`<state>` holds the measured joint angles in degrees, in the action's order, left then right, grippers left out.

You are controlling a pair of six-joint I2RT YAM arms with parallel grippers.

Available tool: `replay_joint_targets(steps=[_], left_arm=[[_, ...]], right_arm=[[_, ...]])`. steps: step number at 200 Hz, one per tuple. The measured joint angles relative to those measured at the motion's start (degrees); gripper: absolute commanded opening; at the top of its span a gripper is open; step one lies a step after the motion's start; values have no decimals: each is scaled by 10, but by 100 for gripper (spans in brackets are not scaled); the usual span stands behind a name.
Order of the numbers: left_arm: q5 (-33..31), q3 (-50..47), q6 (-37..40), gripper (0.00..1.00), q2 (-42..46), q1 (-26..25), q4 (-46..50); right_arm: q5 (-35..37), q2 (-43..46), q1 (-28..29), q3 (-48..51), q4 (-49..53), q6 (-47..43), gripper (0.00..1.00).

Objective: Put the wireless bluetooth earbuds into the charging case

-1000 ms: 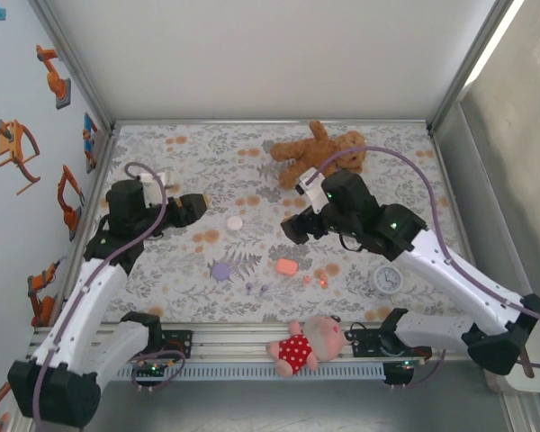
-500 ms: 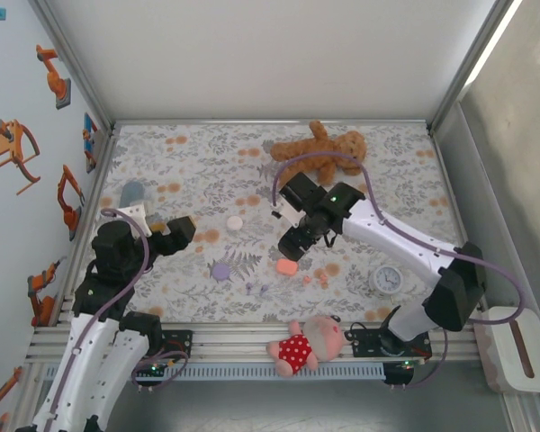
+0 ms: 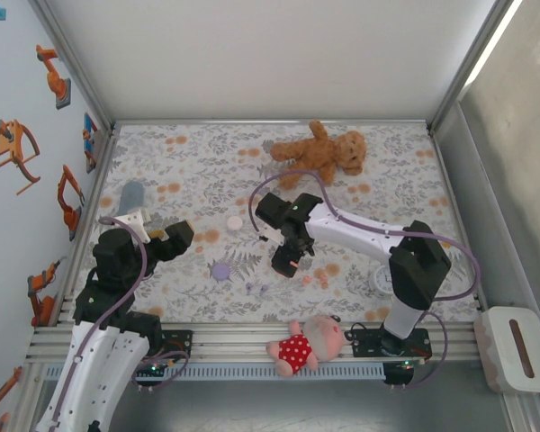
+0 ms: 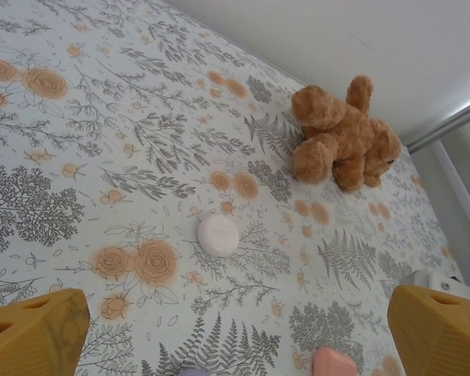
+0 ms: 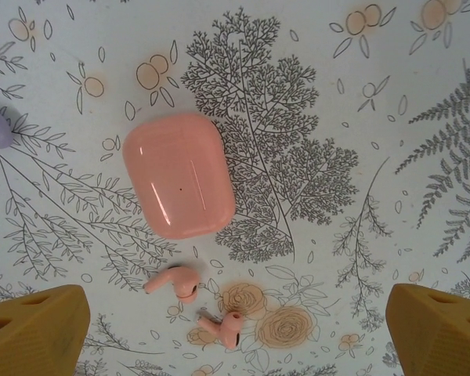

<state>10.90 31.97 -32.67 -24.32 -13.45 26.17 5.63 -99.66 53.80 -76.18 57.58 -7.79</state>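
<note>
The closed coral charging case (image 5: 180,174) lies flat on the floral cloth. My right gripper (image 5: 235,333) hangs open straight above it, nothing between its yellow fingertips (image 5: 35,333). Two orange-pink earbuds (image 5: 176,282) (image 5: 225,325) lie loose just beside the case. From above, the right gripper (image 3: 284,258) covers most of that case, with the same earbuds (image 3: 315,281) to its right. A lilac pair of earbuds (image 3: 257,289) lies near the lilac case (image 3: 220,270). A white case (image 4: 218,235) sits ahead of my open, empty left gripper (image 4: 235,337), seen from above at the left gripper (image 3: 177,237).
A brown teddy bear (image 3: 319,153) lies at the back of the table. A small doll in a red dress (image 3: 304,342) rests on the front rail. A round white clock (image 3: 382,281) sits under the right arm's forearm. Metal frame posts edge the table.
The right arm came almost straight down until its gripper came over the coral case. The left arm drew back toward the near left and its jaws opened wider.
</note>
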Motion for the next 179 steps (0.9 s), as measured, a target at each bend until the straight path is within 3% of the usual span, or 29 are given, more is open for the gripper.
replay_joint_targets(steps=[95, 179], left_arm=[[-10, 0, 0, 96, 0, 0, 20], [-11, 0, 0, 96, -4, 0, 21]], right_arm=[[2, -84, 18, 0, -3, -45, 88], [0, -116, 18, 0, -15, -59, 73]])
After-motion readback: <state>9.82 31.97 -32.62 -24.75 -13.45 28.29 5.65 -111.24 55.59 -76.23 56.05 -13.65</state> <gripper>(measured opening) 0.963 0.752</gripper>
